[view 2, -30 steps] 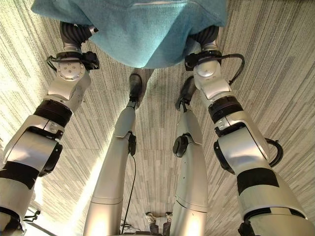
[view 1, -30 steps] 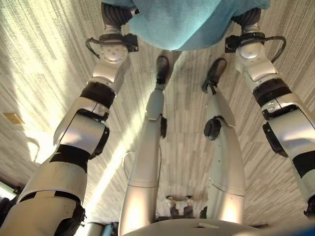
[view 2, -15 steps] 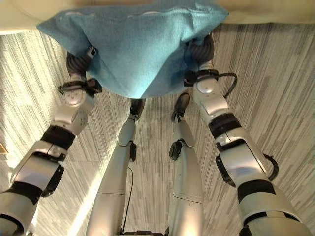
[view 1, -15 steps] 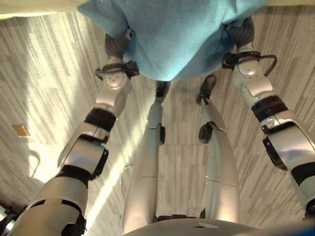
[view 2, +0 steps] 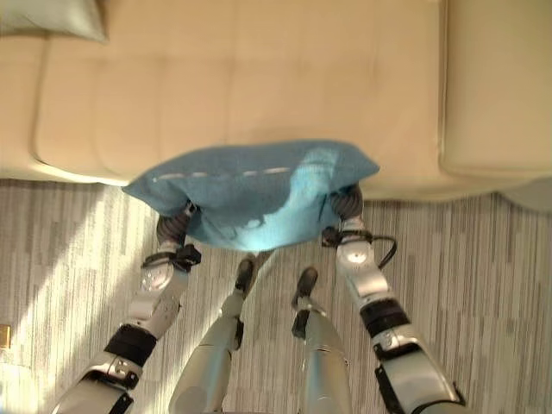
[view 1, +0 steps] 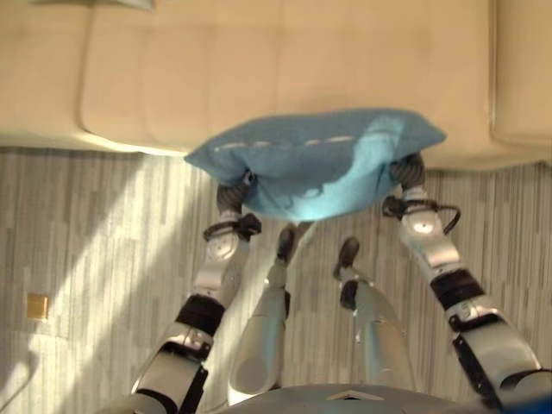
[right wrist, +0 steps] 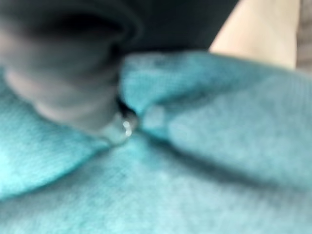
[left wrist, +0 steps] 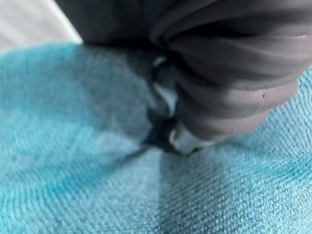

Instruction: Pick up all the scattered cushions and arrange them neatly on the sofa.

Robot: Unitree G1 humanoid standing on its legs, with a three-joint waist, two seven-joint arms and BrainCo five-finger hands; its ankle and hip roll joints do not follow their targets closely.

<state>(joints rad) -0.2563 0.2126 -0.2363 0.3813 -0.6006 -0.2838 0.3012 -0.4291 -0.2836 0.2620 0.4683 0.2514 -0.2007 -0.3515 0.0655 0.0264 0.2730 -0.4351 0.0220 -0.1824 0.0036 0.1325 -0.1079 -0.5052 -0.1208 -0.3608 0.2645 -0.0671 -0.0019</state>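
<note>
A light blue cushion [view 1: 315,164] hangs in the air in front of the beige sofa [view 1: 259,69], over the front edge of its seat. Both arms reach up to it. My left hand [view 1: 231,197] is under its left end and my right hand [view 1: 409,171] under its right end; only their dark ribbed covers stick out. In the left wrist view the cover [left wrist: 229,73] presses into the puckered blue cloth [left wrist: 73,170]. The right wrist view has the same: cover [right wrist: 63,73] against cloth [right wrist: 195,170]. A grey-green cushion [view 2: 52,17] lies on the sofa's far left.
The sofa's seat is wide and bare in the middle, with a separate padded section [view 2: 500,86] at the right. Striped grey carpet [view 2: 500,285] runs in front of it. A small yellow floor plate [view 1: 37,305] sits at the left.
The view has tilted up, bringing the sofa into sight. Both arms have carried the blue cushion up.
</note>
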